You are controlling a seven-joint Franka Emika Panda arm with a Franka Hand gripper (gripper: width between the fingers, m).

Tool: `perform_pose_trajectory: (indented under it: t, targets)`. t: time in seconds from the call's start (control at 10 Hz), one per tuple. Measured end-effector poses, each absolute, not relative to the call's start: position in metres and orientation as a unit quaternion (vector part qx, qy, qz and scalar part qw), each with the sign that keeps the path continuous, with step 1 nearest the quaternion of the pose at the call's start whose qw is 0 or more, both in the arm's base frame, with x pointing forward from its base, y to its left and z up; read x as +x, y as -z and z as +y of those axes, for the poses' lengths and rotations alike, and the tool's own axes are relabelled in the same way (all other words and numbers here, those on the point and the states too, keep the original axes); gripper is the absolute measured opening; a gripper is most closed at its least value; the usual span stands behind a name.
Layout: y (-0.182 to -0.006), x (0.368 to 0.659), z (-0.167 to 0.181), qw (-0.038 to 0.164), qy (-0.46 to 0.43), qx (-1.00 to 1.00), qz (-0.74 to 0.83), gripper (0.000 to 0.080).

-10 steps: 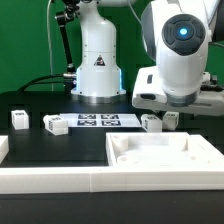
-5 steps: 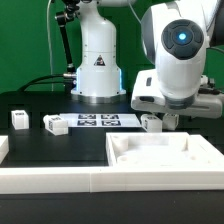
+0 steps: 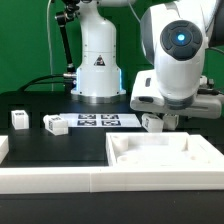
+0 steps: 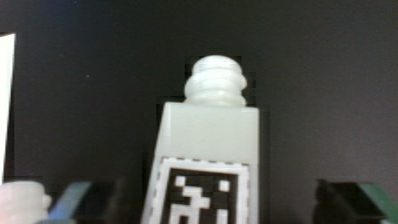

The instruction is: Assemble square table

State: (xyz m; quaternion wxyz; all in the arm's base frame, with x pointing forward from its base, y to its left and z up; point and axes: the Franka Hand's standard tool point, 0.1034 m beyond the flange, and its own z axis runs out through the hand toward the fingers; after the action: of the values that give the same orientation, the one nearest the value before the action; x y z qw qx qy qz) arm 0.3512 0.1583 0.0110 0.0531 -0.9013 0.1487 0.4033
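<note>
In the wrist view a white table leg with a knobbed tip and a black-and-white tag lies between the fingers of my gripper. Dark gaps show on both sides of it, so the jaws stand open around it without touching. In the exterior view my gripper hangs low over the black table, just behind the large white square tabletop. Two more tagged legs lie at the exterior view's left.
The marker board lies flat in front of the white robot base. A long low white border wall runs along the front edge. A green backdrop stands behind.
The hand has shifted slightly downward in the exterior view and its fingers look a little closer together. The tabletop and the loose legs have not moved.
</note>
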Motion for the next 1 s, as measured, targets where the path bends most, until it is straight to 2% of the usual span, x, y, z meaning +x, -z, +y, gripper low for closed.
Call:
perform_pose_trajectory:
  t: [0.1, 0.2, 0.7, 0.8, 1.0]
  targets:
    - [-0.01, 0.352, 0.157, 0.053, -0.403, -0.901, 0.151, 0.0379]
    - [-0.01, 0.352, 0.156, 0.053, -0.403, -0.901, 0.151, 0.0286]
    - [-0.014, 0.362, 0.158, 0.057, -0.397, -0.904, 0.15, 0.0287]
    - [-0.019, 0.367, 0.158, 0.059, -0.397, -0.904, 0.147, 0.0287]
    - [-0.042, 0.389, 0.164, 0.062, -0.402, -0.903, 0.138, 0.0287]
